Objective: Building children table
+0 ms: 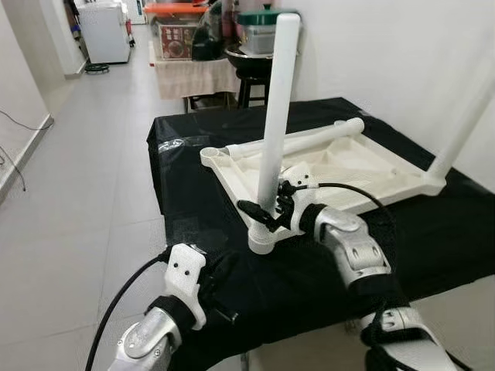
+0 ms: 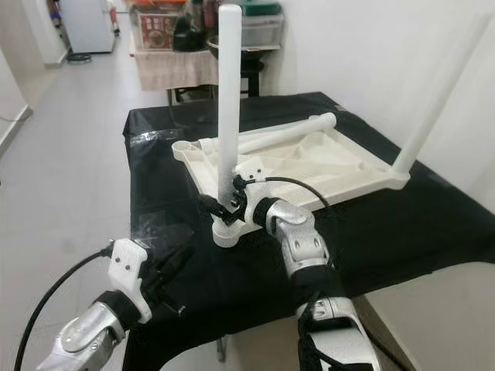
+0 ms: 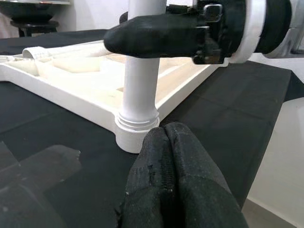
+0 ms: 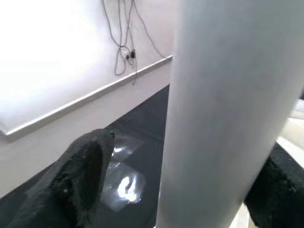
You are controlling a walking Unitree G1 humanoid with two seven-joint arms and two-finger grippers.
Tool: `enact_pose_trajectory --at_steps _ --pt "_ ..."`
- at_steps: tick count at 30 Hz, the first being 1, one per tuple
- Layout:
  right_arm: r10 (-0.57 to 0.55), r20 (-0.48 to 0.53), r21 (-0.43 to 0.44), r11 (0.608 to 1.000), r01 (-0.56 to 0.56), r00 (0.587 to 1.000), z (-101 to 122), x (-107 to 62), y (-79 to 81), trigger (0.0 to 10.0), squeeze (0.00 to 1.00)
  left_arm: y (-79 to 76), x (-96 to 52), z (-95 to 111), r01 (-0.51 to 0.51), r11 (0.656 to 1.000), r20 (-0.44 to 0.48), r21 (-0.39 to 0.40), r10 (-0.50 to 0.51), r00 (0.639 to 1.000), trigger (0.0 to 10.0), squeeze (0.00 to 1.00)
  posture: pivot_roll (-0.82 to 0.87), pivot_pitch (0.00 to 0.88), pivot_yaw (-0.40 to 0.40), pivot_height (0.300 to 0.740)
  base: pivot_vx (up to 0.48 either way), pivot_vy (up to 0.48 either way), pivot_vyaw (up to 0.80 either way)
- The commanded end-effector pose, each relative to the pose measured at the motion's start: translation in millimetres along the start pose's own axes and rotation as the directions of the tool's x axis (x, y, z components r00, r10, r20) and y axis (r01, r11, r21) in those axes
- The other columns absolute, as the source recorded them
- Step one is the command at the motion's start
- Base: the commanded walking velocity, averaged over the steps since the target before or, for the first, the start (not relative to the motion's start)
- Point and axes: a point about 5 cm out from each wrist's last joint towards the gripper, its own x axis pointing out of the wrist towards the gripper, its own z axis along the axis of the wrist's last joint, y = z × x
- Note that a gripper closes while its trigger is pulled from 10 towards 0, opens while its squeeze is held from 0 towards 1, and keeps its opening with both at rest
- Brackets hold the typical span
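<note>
The white plastic children's table top (image 1: 325, 166) lies upside down on the black-draped counter (image 1: 433, 232), with one table leg (image 1: 276, 116) standing upright in its near corner socket, a second leg (image 1: 464, 127) up at the far right corner, and a loose leg (image 1: 309, 139) lying across the underside. The right end effector (image 1: 267, 210) has its fingers either side of the near leg low down, just above the socket, while the left end effector (image 3: 171, 142) hovers clenched and empty just above the cloth just before that corner. It all looks like light, stiff, rather slick hollow plastic, so I'd take each leg low near its base, where pushing it home won't tip it.
</note>
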Motion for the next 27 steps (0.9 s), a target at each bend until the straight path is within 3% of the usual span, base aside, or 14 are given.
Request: enact_pose_trajectory --at_steps 1,5,10,13,14,16,17,18,27 --pt "0.107 0.005 0.003 0.994 -0.107 0.994 1.0 5.6 7.7 10.0 0.0 0.1 0.1 -2.5 -0.002 1.0 -0.016 -0.004 0.001 1.0 10.0 0.0 0.05 0.032 -0.05 0.74 0.0 0.0 0.0" --pt "0.248 -0.008 0.031 0.968 -0.248 0.969 -0.8 8.4 5.5 10.0 0.0 -0.8 0.5 -2.6 -0.006 1.0 -0.015 0.001 0.006 1.0 10.0 0.0 0.06 0.032 -0.055 0.74 0.0 0.0 0.0" --pt "0.244 -0.028 0.036 0.969 -0.243 0.969 1.3 12.4 -3.0 10.0 0.0 -1.0 0.3 -2.7 -0.009 1.0 -0.015 0.002 0.009 1.0 10.0 0.0 0.06 0.033 -0.061 0.74 0.0 0.0 0.0" --pt "0.15 -0.031 0.048 0.988 -0.148 0.988 5.1 17.1 -12.1 10.0 0.0 -2.0 -0.2 -2.8 -0.011 1.0 -0.015 0.003 0.011 1.0 10.0 0.0 0.07 0.038 -0.067 0.74 0.0 0.0 0.0" --pt "0.134 -0.03 0.057 0.99 -0.132 0.99 5.4 18.1 -13.4 9.4 0.0 -2.4 -0.4 -2.9 -0.012 1.0 -0.015 0.004 0.012 1.0 10.0 0.0 0.07 0.038 -0.067 0.74 0.0 0.0 0.0" --pt "0.134 -0.03 0.057 0.99 -0.132 0.99 5.4 18.1 -13.4 9.4 0.0 -2.4 -0.4 -2.9 -0.012 1.0 -0.015 0.004 0.012 1.0 10.0 0.0 0.07 0.038 -0.067 0.74 0.0 0.0 0.0" --pt "0.134 -0.029 0.063 0.989 -0.132 0.991 5.4 18.3 -13.9 6.0 0.0 -2.6 -0.5 -3.0 -0.013 1.0 -0.015 0.004 0.013 1.0 10.0 0.0 0.07 0.038 -0.067 0.74 0.0 0.0 0.0" --pt "0.151 -0.029 0.066 0.987 -0.149 0.988 4.1 18.1 -12.9 0.0 0.0 -3.0 -0.6 -3.0 -0.012 1.0 -0.015 0.004 0.012 1.0 10.0 0.0 0.07 0.042 -0.066 0.74 0.0 0.0 0.0" --pt "0.205 -0.023 0.073 0.976 -0.203 0.978 1.0 11.9 -15.9 0.0 0.0 -5.1 -1.7 -3.2 -0.007 1.0 -0.018 0.0 0.007 1.0 10.0 0.0 0.06 0.048 -0.062 0.74 0.0 0.0 0.0"
